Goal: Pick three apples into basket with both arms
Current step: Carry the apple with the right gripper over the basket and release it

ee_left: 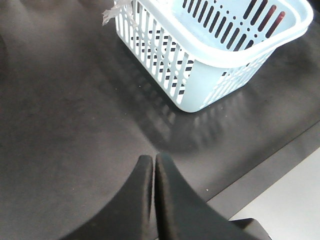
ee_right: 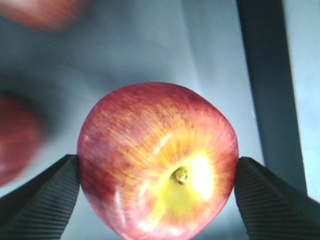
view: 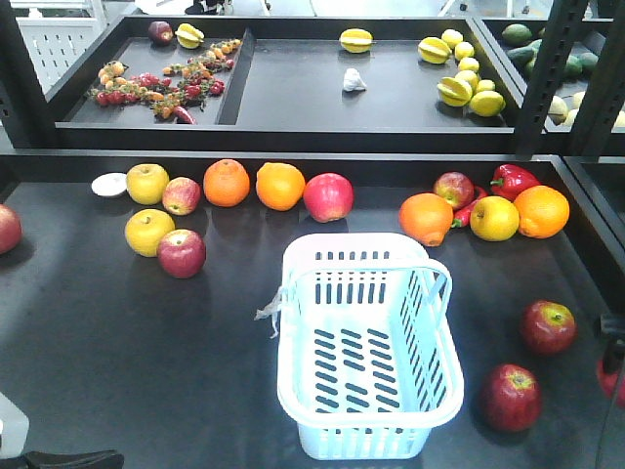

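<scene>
Pinched between the ribbed pads (ee_right: pixel 47 197) of your right gripper (ee_right: pixel 157 167) is an apple (ee_right: pixel 150 145), its stem and yellow patch turned to the lens. The pads press its widest part from both sides, a hold I judge is meant to stop the round fruit rolling out. Whether it is off the bench (ee_right: pixel 165 40) you cannot tell from this view.

On the left wrist, your left gripper (ee_left: pixel 153 158) has its fingers closed together with nothing between them. It hangs over bare bench (ee_left: pixel 65 100), near a corner of the basket (ee_left: pixel 200 85). I would call it idle, parked to the side so the basket's mouth is free for the other arm.

From the front, the basket (view: pixel 361 440) stands empty mid-bench, with a white shred (view: pixel 271 311) on its left rim. A second apple (view: pixel 547 325) and a third apple (view: pixel 510 397) lie to its right, apart from each other and near the right arm (view: pixel 613 337) at the frame's edge. Another red apple (view: pixel 181 252) lies on the left, probably easier for your left arm.
</scene>
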`<state>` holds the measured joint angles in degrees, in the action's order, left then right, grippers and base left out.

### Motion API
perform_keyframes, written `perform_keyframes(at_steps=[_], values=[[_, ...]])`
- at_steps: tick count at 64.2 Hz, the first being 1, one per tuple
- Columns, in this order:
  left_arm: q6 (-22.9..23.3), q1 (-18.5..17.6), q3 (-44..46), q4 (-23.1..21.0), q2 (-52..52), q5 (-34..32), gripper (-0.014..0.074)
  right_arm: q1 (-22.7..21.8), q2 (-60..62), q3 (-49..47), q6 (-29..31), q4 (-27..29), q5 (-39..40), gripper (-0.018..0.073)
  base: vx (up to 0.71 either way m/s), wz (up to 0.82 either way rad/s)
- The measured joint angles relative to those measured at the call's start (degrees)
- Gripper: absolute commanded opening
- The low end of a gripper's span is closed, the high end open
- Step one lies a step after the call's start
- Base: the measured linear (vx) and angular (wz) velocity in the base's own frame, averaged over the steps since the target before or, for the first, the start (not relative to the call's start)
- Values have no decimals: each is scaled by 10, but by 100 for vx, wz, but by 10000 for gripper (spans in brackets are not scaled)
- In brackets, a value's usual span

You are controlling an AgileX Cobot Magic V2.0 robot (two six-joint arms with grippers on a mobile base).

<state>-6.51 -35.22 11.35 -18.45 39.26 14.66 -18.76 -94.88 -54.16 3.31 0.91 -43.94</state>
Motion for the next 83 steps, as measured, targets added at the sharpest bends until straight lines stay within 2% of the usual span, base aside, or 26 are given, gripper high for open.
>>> perform_keyframes(at_steps=[9,18,23,31,45,54,65,74,83], values=[[0,0,0,0,0,0,-8,1,61,1,84,96,-16,-3,0,0],[0,0,0,0,0,0,-8,21,121,1,182,222,-42,-1,0,0],[0,0,0,0,0,0,-8,56,150,1,222,282,-53,-1,0,0],[0,0,0,0,0,0,-8,128,169,1,241,335,-61,-1,0,0],[0,0,0,0,0,0,-8,263,156,1,237,361,-42,-1,0,0],[0,0,0,0,0,0,-8,323,116,1,234,363,4,1,0,0],[0,0,0,0,0,0,-8,366,60,1,236,365,56,48,0,0],[0,0,0,0,0,0,-8,374,36,1,240,366,84,169,0,0],[0,0,0,0,0,0,-8,374,34,1,247,367,94,396,0,0]])
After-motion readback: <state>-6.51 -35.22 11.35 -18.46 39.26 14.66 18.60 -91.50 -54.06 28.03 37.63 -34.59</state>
